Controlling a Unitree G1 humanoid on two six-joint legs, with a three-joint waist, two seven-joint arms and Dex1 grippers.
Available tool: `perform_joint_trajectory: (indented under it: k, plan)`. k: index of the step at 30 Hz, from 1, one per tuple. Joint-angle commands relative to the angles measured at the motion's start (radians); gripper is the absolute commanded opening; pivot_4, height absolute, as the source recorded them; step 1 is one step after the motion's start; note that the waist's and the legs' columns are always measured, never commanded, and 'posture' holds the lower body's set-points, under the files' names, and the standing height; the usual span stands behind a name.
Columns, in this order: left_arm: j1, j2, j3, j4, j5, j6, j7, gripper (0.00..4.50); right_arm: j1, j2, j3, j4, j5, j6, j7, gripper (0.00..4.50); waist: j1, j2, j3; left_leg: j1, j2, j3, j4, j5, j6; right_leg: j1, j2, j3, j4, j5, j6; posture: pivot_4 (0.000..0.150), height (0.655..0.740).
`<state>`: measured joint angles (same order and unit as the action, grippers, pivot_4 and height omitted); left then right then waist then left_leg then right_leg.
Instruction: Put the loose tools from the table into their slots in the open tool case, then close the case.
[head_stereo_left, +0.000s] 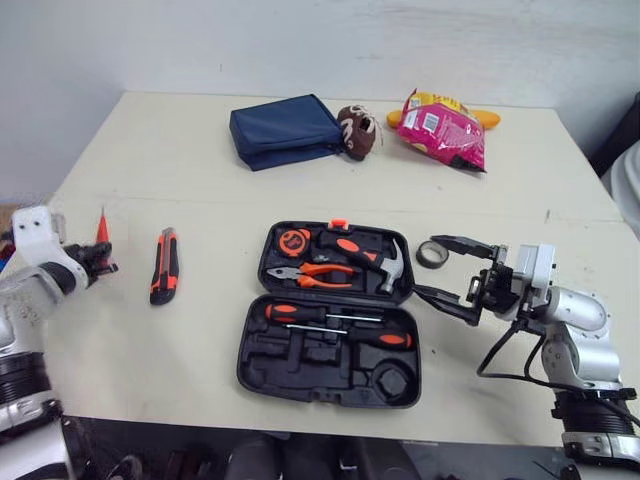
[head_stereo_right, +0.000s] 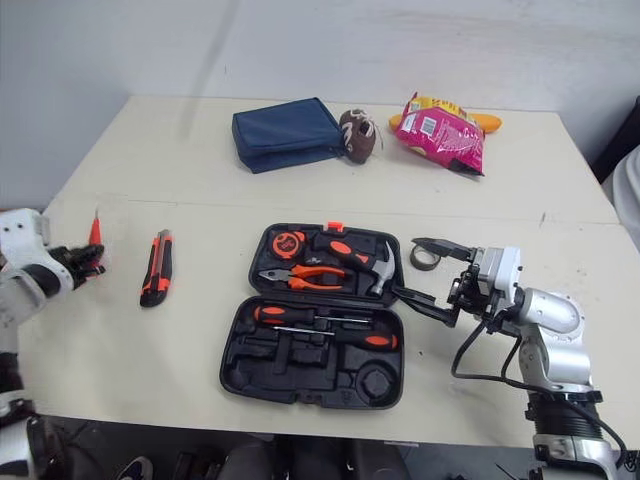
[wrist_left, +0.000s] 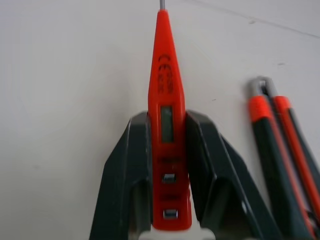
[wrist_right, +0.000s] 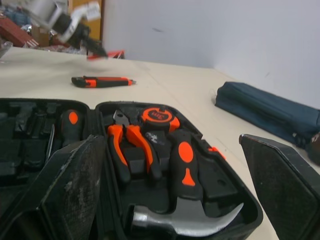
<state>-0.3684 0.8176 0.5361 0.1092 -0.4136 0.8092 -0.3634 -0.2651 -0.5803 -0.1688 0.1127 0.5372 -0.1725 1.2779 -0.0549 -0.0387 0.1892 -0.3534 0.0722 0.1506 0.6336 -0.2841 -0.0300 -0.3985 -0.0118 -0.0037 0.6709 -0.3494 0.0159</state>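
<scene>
The black tool case (head_stereo_left: 330, 318) lies open mid-table, holding a hammer (head_stereo_left: 372, 258), pliers (head_stereo_left: 312, 274), a tape measure (head_stereo_left: 294, 241) and screwdrivers (head_stereo_left: 330, 322). An orange tester pen (wrist_left: 168, 130) sits between the fingers of my left gripper (head_stereo_left: 100, 258), which is shut on it at the table's left edge. An orange-black utility knife (head_stereo_left: 165, 265) lies loose between that gripper and the case. A roll of tape (head_stereo_left: 432, 254) rests just right of the case. My right gripper (head_stereo_left: 442, 268) stands open beside the case's right side, its fingers (wrist_right: 75, 185) spread near the tape.
A navy pouch (head_stereo_left: 285, 130), a small brown shoe (head_stereo_left: 357, 131) and a pink snack bag (head_stereo_left: 442, 128) lie along the table's far side. Bare tabletop (head_stereo_left: 180, 170) stretches left of the case and in front of the pouch.
</scene>
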Motion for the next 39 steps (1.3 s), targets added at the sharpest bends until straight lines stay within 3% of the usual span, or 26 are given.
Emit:
perform_joint_trajectory:
  k: [1, 6, 10, 13, 21, 25, 29, 33, 39]
  plan:
    - [0.120, 0.069, 0.010, -0.221, -0.023, -0.156, -0.202, 0.29, 0.009, -0.038, -0.020, -0.048, 0.013, -0.001, 0.026, 4.50, -0.001, 0.000, 0.000, 0.000, 0.000, 0.000, -0.001, 0.000, 0.000, 0.000, 0.000, 0.000, -0.001, 0.000, 0.000, 0.150, 0.7400]
    - [0.226, 0.150, -0.093, -0.422, -0.049, -0.291, -0.455, 0.29, 0.022, -0.075, -0.009, -0.068, 0.025, 0.020, 0.069, 4.50, 0.002, 0.001, 0.000, 0.000, 0.000, 0.000, -0.004, 0.000, 0.000, 0.000, 0.000, 0.000, -0.005, 0.000, -0.001, 0.150, 0.7400]
    - [0.250, 0.178, -0.169, -0.508, -0.048, -0.354, -0.561, 0.29, 0.034, -0.095, -0.017, -0.076, 0.027, 0.034, 0.082, 4.50, 0.002, 0.001, 0.001, 0.000, 0.000, 0.000, -0.004, -0.001, 0.002, 0.001, 0.000, 0.001, -0.007, 0.000, -0.001, 0.150, 0.7400]
    - [0.235, 0.208, -0.329, -0.650, -0.094, -0.321, -0.664, 0.29, 0.082, -0.136, -0.026, -0.108, 0.046, 0.060, 0.124, 4.50, 0.001, 0.002, 0.001, -0.001, 0.000, 0.000, -0.005, -0.002, 0.004, 0.001, 0.001, 0.001, -0.008, 0.000, -0.001, 0.150, 0.7400]
    - [0.036, 0.207, -0.631, -0.752, -0.072, -0.166, -0.703, 0.29, 0.192, -0.168, -0.033, -0.229, 0.075, 0.121, 0.116, 4.50, -0.007, 0.003, 0.001, -0.001, 0.000, 0.001, -0.003, -0.002, 0.004, 0.001, 0.004, 0.005, -0.009, 0.000, 0.001, 0.150, 0.7400]
    - [-0.109, 0.200, -0.827, -0.753, 0.018, -0.046, -0.709, 0.29, 0.228, -0.174, -0.045, -0.343, 0.091, 0.187, 0.050, 4.50, 0.002, 0.003, 0.001, -0.001, -0.001, -0.001, -0.003, -0.001, 0.004, 0.002, 0.004, 0.005, -0.008, 0.000, 0.002, 0.150, 0.7400]
    - [-0.179, 0.214, -0.921, -0.753, 0.062, 0.009, -0.739, 0.29, 0.245, -0.184, -0.048, -0.422, 0.109, 0.248, 0.006, 4.50, 0.000, 0.002, 0.001, -0.002, -0.001, -0.001, -0.003, -0.001, 0.004, 0.002, 0.004, 0.005, -0.009, 0.001, 0.003, 0.150, 0.7400]
    - [-0.265, 0.144, -0.980, -0.720, 0.082, 0.178, -0.666, 0.29, 0.252, -0.182, -0.048, -0.455, 0.110, 0.283, -0.024, 4.50, 0.005, 0.002, 0.001, -0.002, -0.001, -0.001, -0.002, -0.001, 0.004, 0.002, 0.004, 0.005, -0.008, 0.000, 0.003, 0.150, 0.7400]
    - [-0.320, 0.133, -1.075, -0.704, 0.143, 0.184, -0.682, 0.29, 0.240, -0.172, -0.037, -0.466, 0.102, 0.303, -0.049, 4.50, 0.004, 0.002, 0.001, -0.002, -0.002, -0.001, -0.002, -0.001, 0.005, 0.002, 0.004, 0.006, -0.008, 0.000, 0.003, 0.150, 0.7400]
